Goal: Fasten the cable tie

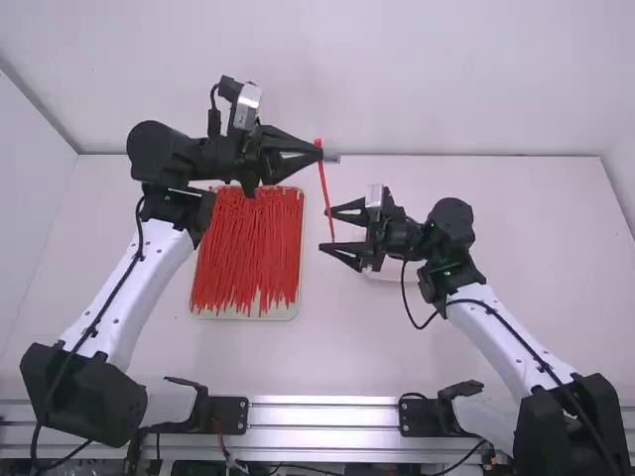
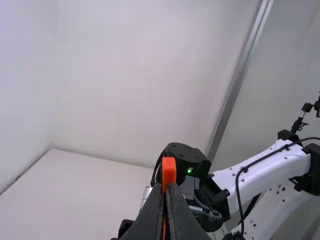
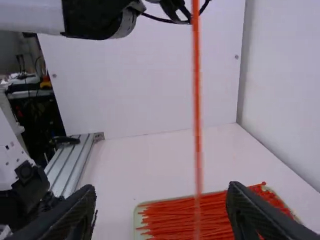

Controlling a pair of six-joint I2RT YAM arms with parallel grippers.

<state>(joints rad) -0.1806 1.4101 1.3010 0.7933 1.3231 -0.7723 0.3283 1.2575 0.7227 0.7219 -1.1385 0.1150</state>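
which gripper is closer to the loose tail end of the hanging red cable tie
Right. The right gripper is open, with the tail of the cable tie hanging between its fingers. The left gripper is shut on the tie's head, at the upper end.

The cable tie (image 1: 324,188) hangs between the spread fingers of my right gripper (image 1: 324,229), so that gap is taken. From there, my left gripper (image 1: 316,152), clamped on the tie's head, bars twelve o'clock, and the tray (image 1: 244,316) of ties sits at nine. I find bare table (image 1: 347,327) at six and at one o'clock.
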